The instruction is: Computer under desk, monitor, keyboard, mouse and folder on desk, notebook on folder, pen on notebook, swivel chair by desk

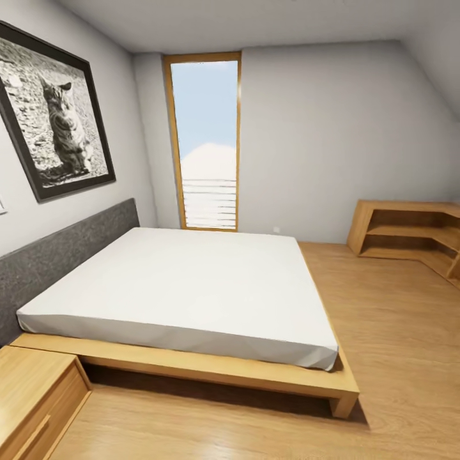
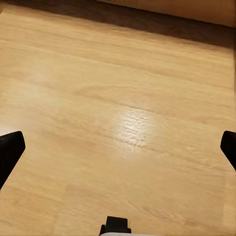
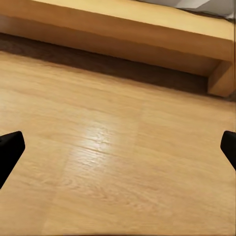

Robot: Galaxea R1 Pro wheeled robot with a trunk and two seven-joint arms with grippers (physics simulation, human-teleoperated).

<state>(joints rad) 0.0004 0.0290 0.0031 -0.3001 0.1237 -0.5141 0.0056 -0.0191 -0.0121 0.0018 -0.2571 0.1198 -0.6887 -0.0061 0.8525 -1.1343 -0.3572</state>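
Light wood floor point(image 1: 396, 332) fills the head view's foreground, bedroom scene. Low wooden platform bed point(image 1: 211, 374) with white mattress point(image 1: 185, 287) sits centre-left, blocking the way ahead; grey padded headboard point(image 1: 61, 252) along the left wall. Framed black-and-white cat picture point(image 1: 54, 112) hangs above it. Tall wood-framed window point(image 1: 206, 140) in the far wall. Wooden nightstand point(image 1: 32, 396) at lower left, just beside the bed frame. Low wooden corner shelf unit point(image 1: 409, 236) at far right, well apart from the bed. None of the task's things are in sight here.

Left wrist view: left gripper point(image 2: 118, 147) over bare wood floor, black fingertips point(image 2: 10, 150) at opposite edges, spread wide, nothing between. Dark shadow strip along the far side.

Right wrist view: right gripper point(image 3: 118, 150) likewise spread wide, fingertips point(image 3: 10, 150) at the edges, empty. Bed frame side rail and corner leg point(image 3: 221, 78) ahead, shadow beneath it.
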